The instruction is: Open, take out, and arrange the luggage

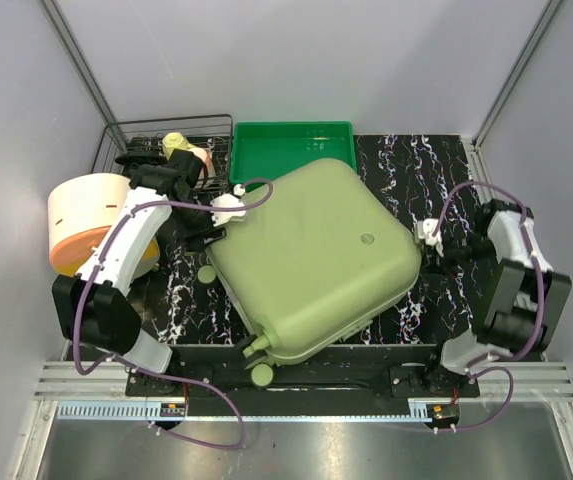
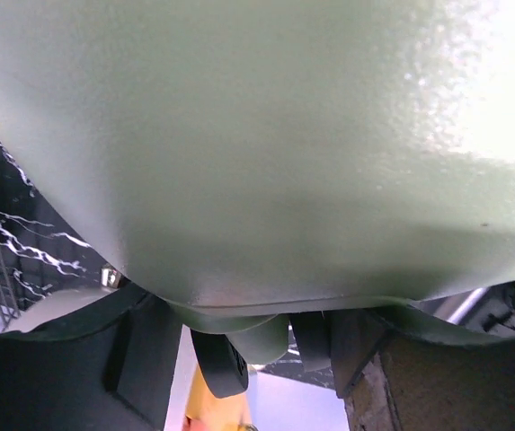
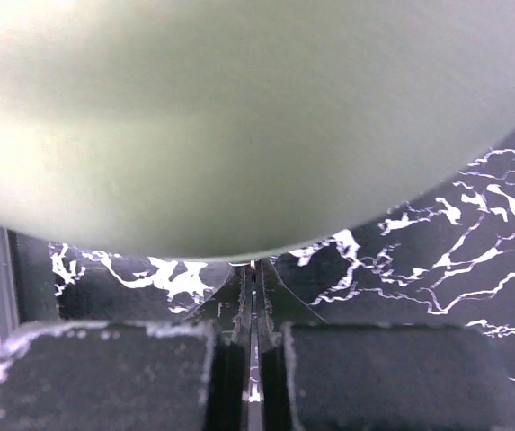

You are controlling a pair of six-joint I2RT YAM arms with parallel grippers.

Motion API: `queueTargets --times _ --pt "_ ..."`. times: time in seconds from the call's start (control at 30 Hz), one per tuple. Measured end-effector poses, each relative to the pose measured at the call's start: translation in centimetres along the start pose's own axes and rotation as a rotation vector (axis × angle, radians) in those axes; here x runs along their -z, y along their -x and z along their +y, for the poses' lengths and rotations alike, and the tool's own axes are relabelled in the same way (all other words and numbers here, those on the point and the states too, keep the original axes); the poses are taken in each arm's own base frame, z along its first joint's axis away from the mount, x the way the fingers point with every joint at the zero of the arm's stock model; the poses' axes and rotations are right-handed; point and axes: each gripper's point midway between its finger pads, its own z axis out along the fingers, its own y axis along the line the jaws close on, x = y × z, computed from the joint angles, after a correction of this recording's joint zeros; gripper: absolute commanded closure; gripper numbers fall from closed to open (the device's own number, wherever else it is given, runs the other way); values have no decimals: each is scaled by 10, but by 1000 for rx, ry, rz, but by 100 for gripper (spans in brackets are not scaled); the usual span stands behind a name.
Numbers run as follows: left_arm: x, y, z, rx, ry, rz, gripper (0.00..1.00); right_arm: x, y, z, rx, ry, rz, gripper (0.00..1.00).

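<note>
Closed luggage [image 1: 311, 260] flat, askew on black marbled table [image 1: 436, 165], overlapping green tray [image 1: 291, 145] near edge. Left gripper [image 1: 211, 235] at its left corner, fingers partly apart, apparently clamped on the luggage. Right gripper [image 3: 253, 269] pinched shut, empty, beside right corner.

Left arm [image 1: 116, 250] and right arm [image 1: 514, 285] are built of white links and black joint blocks, each is looped by a thin purple cable [image 1: 258, 182], the right gripper [image 3: 253, 280] is fitted with dark grey, rough-grained fingers [image 3: 104, 377]
</note>
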Motion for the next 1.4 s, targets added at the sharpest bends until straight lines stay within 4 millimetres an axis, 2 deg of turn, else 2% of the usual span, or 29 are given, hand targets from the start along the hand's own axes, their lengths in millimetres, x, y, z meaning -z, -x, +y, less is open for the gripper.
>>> queueTargets --times 0.1,0.2,0.27,0.37,0.4,0.5,0.67,0.73,0.87,0.97,1.0,1.03,1.1,1.17,1.2,1.23,1.3,1.4 --pt "-5 8 10 -15 23 -33 45 5 -4 -25 -54 25 -27 100" --pt "-9 19 21 -22 39 -71 45 7 -9 -59 -47 4 -54 100" --pt "-12 25 28 -25 38 -86 45 4 -12 -67 -50 7 -64 100" --pt "-13 27 34 -36 28 -80 34 2 -11 -62 -67 32 -65 100" --pt "-13 27 36 -40 27 -76 20 1 -11 -60 -68 41 -62 100" --pt "-15 32 45 -95 10 -72 7 -1 -9 -59 -64 53 -59 100" --pt "-8 30 51 -17 -17 -108 1 -4 -8 -54 -60 46 -68 100" --pt "4 27 61 85 5 -163 1 -6 -4 -49 -52 37 -81 100" --pt "46 5 96 356 116 -269 1 -20 10 -32 -54 57 -140 100" --pt "89 -4 134 545 253 -364 1 -30 18 -23 -59 75 -181 100" --pt "101 0 148 591 296 -405 1 -31 19 -20 -60 75 -190 100" --pt "114 11 162 619 338 -454 1 -32 21 -18 -58 72 -199 100" --pt "123 45 179 615 370 -529 2 -34 23 -14 -48 67 -204 100" --pt "118 100 188 575 348 -604 3 -35 25 -11 -31 67 -201 100" --pt "106 135 190 551 318 -642 3 -36 27 -9 -22 69 -198 100" --pt "93 157 191 541 292 -658 4 -36 28 -7 -15 70 -196 100" --pt "50 203 180 526 204 -662 3 -35 30 -5 0 69 -189 100" --pt "-12 247 155 554 29 -651 2 -32 33 -4 32 57 -168 100"
